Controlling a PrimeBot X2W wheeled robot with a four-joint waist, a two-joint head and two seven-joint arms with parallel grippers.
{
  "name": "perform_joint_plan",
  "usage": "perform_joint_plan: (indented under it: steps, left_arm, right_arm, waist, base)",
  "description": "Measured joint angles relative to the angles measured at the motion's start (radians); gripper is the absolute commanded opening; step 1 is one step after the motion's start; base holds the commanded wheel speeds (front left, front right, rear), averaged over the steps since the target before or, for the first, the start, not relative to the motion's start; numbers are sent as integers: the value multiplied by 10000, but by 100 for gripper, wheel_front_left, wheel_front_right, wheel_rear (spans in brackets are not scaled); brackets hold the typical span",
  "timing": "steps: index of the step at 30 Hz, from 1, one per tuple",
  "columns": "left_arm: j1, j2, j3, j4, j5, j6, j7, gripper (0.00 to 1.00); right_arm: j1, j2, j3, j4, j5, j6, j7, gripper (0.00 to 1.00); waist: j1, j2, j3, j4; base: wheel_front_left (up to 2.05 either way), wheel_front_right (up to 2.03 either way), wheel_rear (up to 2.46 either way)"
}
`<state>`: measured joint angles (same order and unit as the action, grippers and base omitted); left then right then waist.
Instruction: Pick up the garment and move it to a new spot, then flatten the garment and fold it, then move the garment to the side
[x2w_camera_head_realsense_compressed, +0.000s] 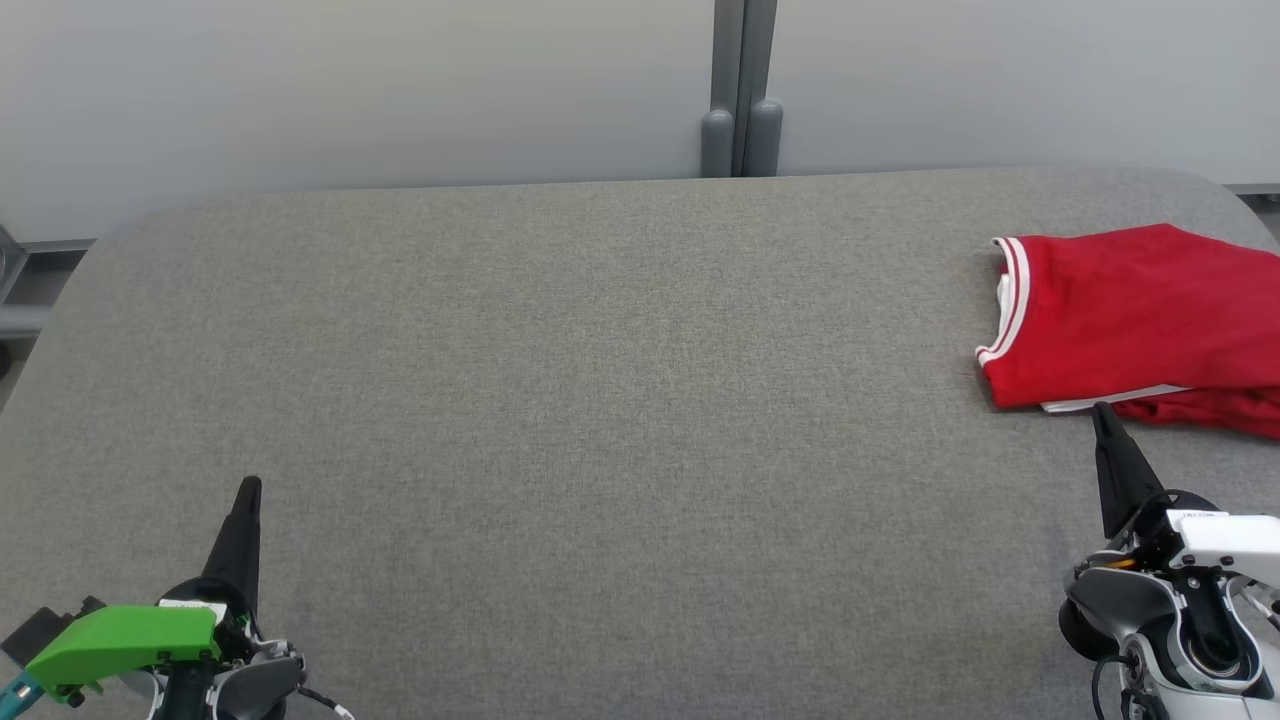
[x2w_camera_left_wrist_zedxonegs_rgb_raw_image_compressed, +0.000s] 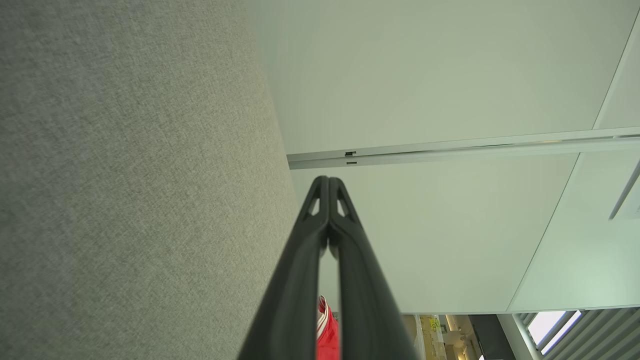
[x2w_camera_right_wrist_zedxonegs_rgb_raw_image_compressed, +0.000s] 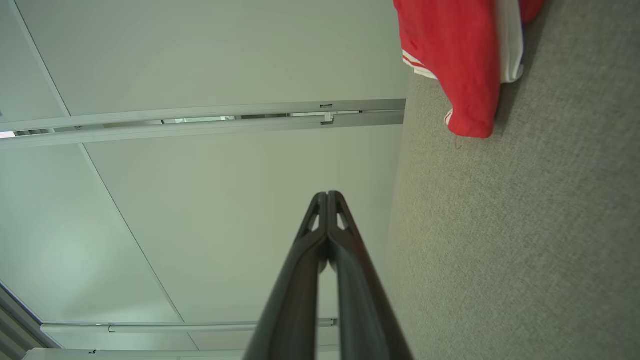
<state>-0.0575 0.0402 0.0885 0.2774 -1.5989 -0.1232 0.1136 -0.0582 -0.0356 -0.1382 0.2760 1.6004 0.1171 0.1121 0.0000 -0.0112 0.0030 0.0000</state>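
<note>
Head view looks down on the grey table (x2w_camera_head_realsense_compressed: 600, 400). Both wrist views, rolled sideways, skim it closely; all share the garment (x2w_camera_head_realsense_compressed: 1140, 320).

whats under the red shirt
The red shirt lies on the grey table. A white layer pokes out beneath its near edge. Anything else under it is covered by the fabric.

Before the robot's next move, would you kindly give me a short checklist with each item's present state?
1. The red garment lies folded at the table's right side: ok.
2. The left gripper is shut and empty: ok.
3. The right gripper is shut and empty: ok.
4. The right gripper is apart from the garment: ok, the right wrist view shows a gap.
5. The whole garment is on the table: cannot tell, it runs past the head view's edge.
</note>
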Motion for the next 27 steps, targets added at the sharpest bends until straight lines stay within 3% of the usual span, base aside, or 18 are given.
perform_joint_plan:
  steps: [27]
  left_arm:
    - [0,-2,0,-2,0,0,0,0]
  right_arm:
    - [0,0,0,0,0,0,0,0]
  waist:
    - [0,0,0,0]
  base:
    - [0,0,0]
